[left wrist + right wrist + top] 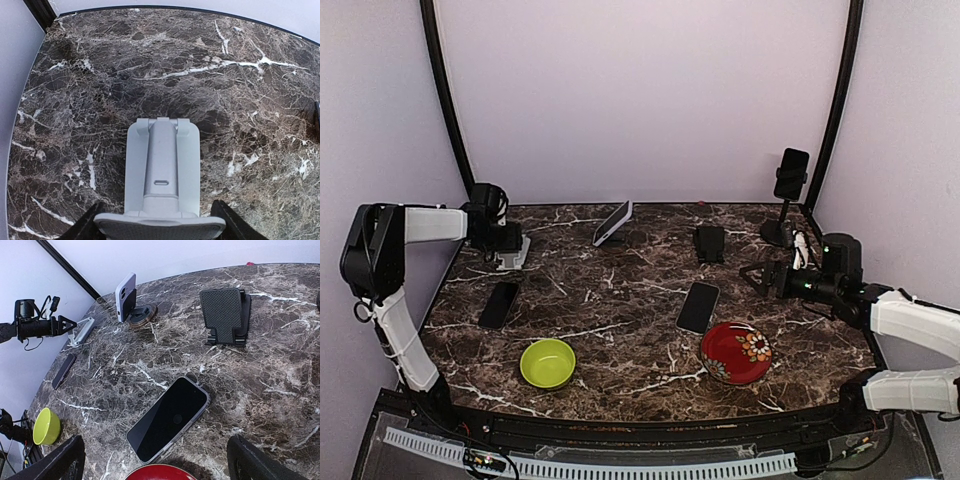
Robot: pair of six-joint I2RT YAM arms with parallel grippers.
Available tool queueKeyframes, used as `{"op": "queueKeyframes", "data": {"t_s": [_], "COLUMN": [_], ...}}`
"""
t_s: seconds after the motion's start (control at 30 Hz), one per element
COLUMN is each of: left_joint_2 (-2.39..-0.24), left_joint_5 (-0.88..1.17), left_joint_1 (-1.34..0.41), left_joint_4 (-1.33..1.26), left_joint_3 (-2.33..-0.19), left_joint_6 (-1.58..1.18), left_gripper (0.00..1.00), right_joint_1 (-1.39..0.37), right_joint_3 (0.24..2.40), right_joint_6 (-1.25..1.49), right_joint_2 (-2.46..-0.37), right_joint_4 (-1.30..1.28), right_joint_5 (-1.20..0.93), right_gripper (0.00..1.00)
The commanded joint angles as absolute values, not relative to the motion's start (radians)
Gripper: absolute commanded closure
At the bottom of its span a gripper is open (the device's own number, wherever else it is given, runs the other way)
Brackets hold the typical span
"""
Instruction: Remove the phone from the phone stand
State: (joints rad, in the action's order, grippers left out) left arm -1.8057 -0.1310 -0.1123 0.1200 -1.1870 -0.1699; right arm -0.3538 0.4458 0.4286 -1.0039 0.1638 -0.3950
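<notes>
The left gripper [157, 226] was partly closed, its fingers at both sides of a bare grey stand [162, 170]. The right gripper [162, 462], wide open, held nothing. The white-cased phone [125, 296] leaned on its round stand [142, 315], well ahead of the right fingers and to their left. I judged that the approach was the step in hand: a gripper had to reach the phone and grip its edges.

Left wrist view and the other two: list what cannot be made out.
- Left wrist: grey stand, upper plate cut off by bottom edge; contact with left gripper unclear.
- Right wrist: red bowl, mostly cut off by bottom edge.
- Top external: phone on tall stand, too small to see its clamp.
</notes>
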Motion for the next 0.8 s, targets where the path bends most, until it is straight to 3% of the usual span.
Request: {"op": "queueKeyframes", "data": {"t_s": [0.0,0.5,0.77], "left_joint_2": [-1.805,-1.859,-1.892], "left_joint_5": [-0.122,-0.14,-0.134], "left_joint_1": [-0.096,-0.087,-0.087], "left_joint_4": [0.078,0.06,0.062], "left_joint_3": [-1.213,-1.221,-1.219], "left_joint_6": [-0.149,-0.122,-0.12], "left_gripper": [0.64,0.63,0.51], "right_joint_1": [-0.358,-0.357,-0.357], "right_joint_3": [0.435,0.439,0.45], "right_joint_6": [0.436,0.44,0.443], "right_joint_2": [-0.993,-1.004,-1.025], "right_joint_4": [0.186,0.192,0.203], "right_joint_5": [-0.39,-0.398,-0.407], "right_gripper": [0.01,0.01,0.01]}}
